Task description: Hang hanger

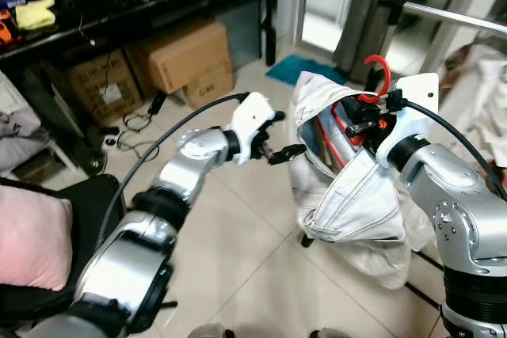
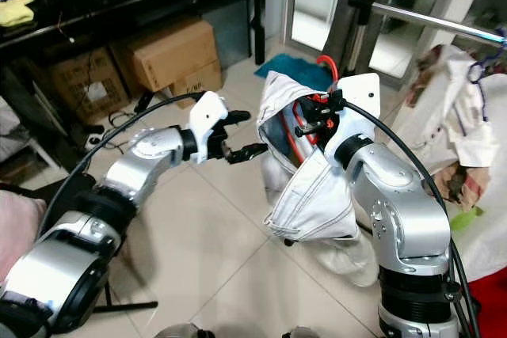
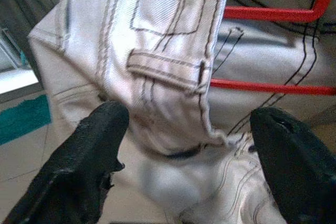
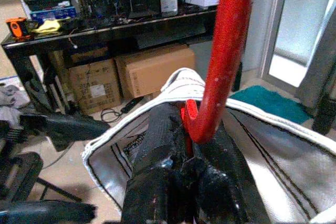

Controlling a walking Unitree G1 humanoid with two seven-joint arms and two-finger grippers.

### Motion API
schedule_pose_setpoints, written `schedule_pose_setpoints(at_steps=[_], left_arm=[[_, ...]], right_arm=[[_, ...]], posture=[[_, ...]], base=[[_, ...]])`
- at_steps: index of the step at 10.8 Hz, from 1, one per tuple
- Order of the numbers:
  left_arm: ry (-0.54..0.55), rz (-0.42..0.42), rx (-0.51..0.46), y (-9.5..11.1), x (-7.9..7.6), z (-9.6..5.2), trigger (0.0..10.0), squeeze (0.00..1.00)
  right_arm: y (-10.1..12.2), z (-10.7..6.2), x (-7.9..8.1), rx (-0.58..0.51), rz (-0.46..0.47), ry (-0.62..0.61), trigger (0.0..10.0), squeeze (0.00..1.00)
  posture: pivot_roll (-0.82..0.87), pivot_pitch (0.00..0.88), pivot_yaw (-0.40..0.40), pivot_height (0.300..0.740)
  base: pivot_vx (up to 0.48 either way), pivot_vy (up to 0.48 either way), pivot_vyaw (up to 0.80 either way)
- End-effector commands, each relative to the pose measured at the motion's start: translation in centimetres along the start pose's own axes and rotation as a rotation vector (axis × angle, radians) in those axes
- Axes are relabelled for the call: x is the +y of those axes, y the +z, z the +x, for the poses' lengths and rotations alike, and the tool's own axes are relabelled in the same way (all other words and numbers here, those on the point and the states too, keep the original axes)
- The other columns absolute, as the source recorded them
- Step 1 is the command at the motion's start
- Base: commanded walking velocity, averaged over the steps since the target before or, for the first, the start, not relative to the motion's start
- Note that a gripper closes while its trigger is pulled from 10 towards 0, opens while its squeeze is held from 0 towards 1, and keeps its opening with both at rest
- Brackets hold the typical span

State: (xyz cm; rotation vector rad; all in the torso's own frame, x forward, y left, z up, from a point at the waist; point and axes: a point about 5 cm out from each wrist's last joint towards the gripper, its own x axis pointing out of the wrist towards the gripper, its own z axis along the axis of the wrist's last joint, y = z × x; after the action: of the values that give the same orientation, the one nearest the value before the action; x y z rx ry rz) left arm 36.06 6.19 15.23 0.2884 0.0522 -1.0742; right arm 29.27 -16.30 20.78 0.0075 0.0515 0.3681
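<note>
A red plastic hanger (image 1: 379,77) carries white trousers (image 1: 348,195) with dark stitching, their open waist around it. My right gripper (image 1: 366,122) is shut on the hanger's neck just below the hook (image 4: 227,40), holding it up in front of me. My left gripper (image 1: 279,138) is open, its black fingers (image 3: 79,166) just short of the trousers' waistband (image 3: 163,51) on the left side. The hanger's red bars (image 3: 273,85) show behind the cloth. A metal clothes rail (image 2: 432,21) runs across the upper right, above and beyond the hook.
Garments (image 2: 455,140) hang from the rail at the right. Cardboard boxes (image 1: 182,57) sit under a black table (image 1: 119,13) at the back left. Cables (image 1: 139,124) lie on the tiled floor. A teal mat (image 1: 305,69) lies by the doorway. A pink cushion (image 1: 28,243) rests on a black seat at left.
</note>
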Motion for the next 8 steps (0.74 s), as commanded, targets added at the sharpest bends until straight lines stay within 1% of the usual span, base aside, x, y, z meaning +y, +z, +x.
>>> schedule_pose_setpoints(at_steps=[1, 2, 4, 5, 7, 8], left_arm=[[0.009, 0.032, 0.004, 0.4, 0.4, 0.1, 1.5, 0.00], [0.027, 0.041, -0.006, 0.7, 0.7, 0.5, 0.0, 0.00], [0.050, 0.057, -0.001, 1.0, 1.1, 0.7, 0.0, 0.00], [0.028, 0.062, -0.002, 0.9, 0.9, 0.7, 0.0, 0.00], [-0.010, 0.061, 0.018, -0.1, 0.6, 0.1, 0.0, 0.00], [0.002, 0.056, 0.032, -0.6, 0.9, -0.4, 0.0, 0.00]], right_arm=[[1.7, 0.0, 0.9, -0.081, -0.012, 0.055, 0.0, 0.00], [1.6, -0.2, 1.1, -0.083, -0.004, 0.071, 0.0, 0.00], [1.5, -0.5, 1.4, -0.084, 0.006, 0.095, 0.0, 0.00], [1.3, -0.7, 1.5, -0.080, 0.005, 0.111, 0.0, 0.00], [1.0, -0.8, 1.5, -0.086, 0.019, 0.153, 0.0, 0.00], [1.0, -0.8, 1.7, -0.098, 0.019, 0.192, 0.0, 0.00]], posture=[[-0.03, 0.000, 0.085, 0.740], [-0.03, 0.000, 0.091, 0.740], [-0.03, 0.000, 0.102, 0.740], [-0.04, 0.000, 0.109, 0.740], [-0.03, 0.000, 0.110, 0.740], [-0.03, 0.000, 0.108, 0.740]], base=[[0.000, 0.000, 0.00], [0.000, 0.000, 0.00], [0.000, 0.000, 0.00], [0.000, 0.000, 0.00], [0.000, 0.000, 0.00], [0.000, 0.000, 0.00]])
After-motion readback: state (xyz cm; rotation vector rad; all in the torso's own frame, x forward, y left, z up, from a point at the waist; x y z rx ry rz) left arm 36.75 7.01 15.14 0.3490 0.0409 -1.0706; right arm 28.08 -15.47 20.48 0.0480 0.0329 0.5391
